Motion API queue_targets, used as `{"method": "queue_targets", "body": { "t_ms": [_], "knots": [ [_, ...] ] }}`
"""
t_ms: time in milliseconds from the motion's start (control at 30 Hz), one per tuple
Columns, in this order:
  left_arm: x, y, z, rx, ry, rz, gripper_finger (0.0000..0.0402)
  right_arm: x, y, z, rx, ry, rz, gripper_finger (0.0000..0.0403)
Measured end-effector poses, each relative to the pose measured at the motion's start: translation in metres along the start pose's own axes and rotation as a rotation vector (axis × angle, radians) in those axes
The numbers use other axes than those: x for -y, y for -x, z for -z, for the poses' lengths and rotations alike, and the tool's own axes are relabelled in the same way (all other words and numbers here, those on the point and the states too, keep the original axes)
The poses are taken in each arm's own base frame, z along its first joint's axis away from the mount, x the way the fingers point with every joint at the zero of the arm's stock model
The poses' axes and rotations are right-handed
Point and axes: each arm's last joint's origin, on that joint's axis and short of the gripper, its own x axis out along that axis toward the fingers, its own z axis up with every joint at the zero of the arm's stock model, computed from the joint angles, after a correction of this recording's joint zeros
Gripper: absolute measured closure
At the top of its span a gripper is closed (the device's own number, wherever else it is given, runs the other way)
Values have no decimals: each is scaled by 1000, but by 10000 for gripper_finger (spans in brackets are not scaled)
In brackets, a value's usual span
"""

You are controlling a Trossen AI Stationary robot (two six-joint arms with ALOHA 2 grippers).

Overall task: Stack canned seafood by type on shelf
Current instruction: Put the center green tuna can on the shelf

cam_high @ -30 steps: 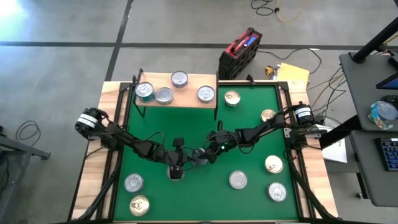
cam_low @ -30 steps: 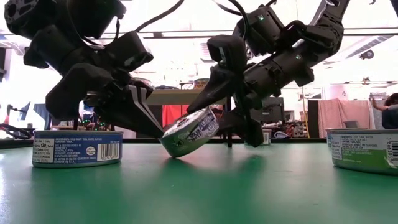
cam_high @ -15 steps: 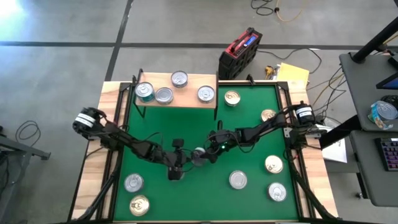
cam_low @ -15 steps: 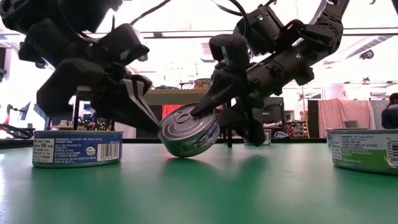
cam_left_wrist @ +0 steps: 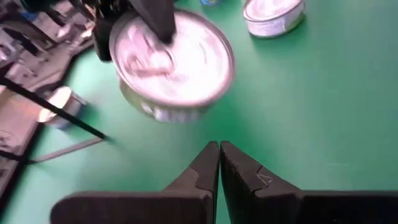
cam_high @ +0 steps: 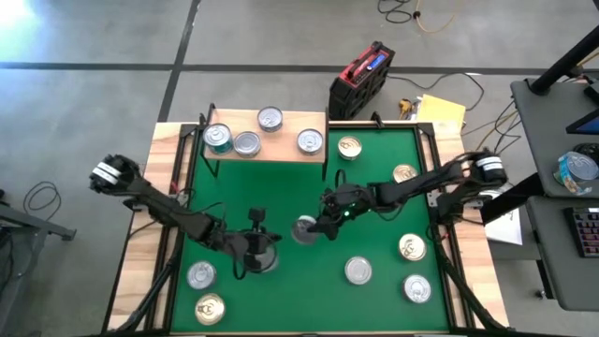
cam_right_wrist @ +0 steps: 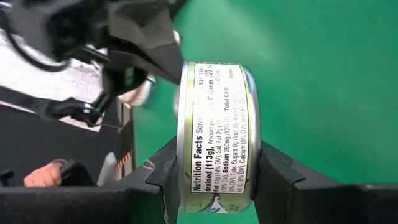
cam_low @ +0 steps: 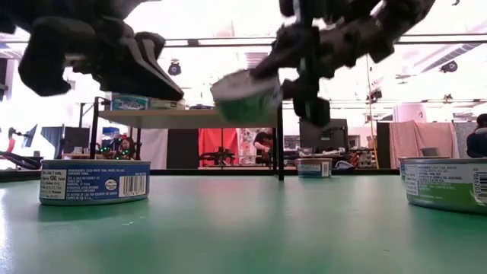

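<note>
1. We see the right gripper clamped across the top and bottom faces of a silver-topped tin, which hangs clear of the green mat near its middle; in the low view the held tin rides well above the mat surface.
2. The left gripper hovers just beside, fingers pressed together on nothing, its tips pointed toward the raised tin.
3. On the shelf, at the mat's far left corner, we count four tins: a teal-sided one, with a silver-topped one touching it, and two more silver-topped ones set apart. None visibly sits on another, so we judge the stacking barely begun.
4. Loose on the mat we count eight tins: one silver-topped under the left gripper, two gold-topped near the shelf side, one gold-topped and two silver-topped on the right, and one silver-topped and one gold-topped at the near left.
5. We judge most of the task outstanding: the held tin and eight others await shelving and sorting.
</note>
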Motion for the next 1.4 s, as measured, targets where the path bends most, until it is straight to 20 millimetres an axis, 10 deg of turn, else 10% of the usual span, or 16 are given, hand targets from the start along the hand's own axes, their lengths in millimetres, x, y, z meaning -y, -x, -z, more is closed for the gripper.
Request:
{"method": "queue_targets", "body": {
  "t_ms": [667, 1400],
  "knots": [
    [-19, 67, -4, -47, -89, -315, 401, -43, 91, -156, 228, 95, 158, 266],
    [-48, 105, 3, -104, -283, -496, 401, 29, 44, -258, 153, -189, 82, 266]
  ]
}}
